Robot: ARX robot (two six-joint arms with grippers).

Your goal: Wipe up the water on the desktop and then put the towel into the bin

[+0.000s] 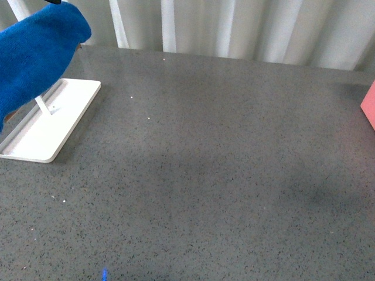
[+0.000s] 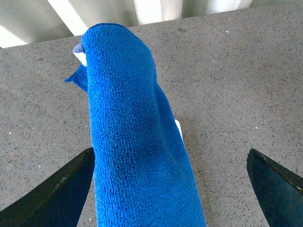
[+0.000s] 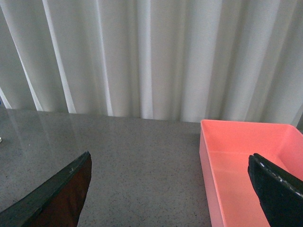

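1. Front view: broad dark-grey, finely speckled stone-like tabletop (image 1: 222,175) across nearly the whole picture, backed by pale pleated curtains (image 1: 234,29).
2. Same view, far left and high up: large bright blue fuzzy microfibre towel (image 1: 35,52), bunched and raised in the air, clear of the tabletop. Behind and below it, a flat white rectangular tray (image 1: 41,137) lying on the tabletop, its far end partly hidden by the cloth. A thin pale upright post on the tray just under the towel.
3. Same view, right edge: only a sliver of the salmon-pink straight-sided bin (image 1: 369,105), well apart from the towel, with the width of the tabletop between them.
4. Left wrist view: left pincer (image 2: 169,151) released, its two dark fingers (image 2: 57,189) spread wide. Towel running up between them as a thick roll, lying against one finger, with a plain gap to the other. Not clamped at the tips. Small white tag (image 2: 79,53) peeping out at the cloth's far end. Speckled tabletop beneath.
5. Right wrist view: right pincer (image 3: 169,158) likewise released, dark fingers wide apart, raised above the tabletop. Pink bin seen open-topped, standing on the tabletop close to the curtains.
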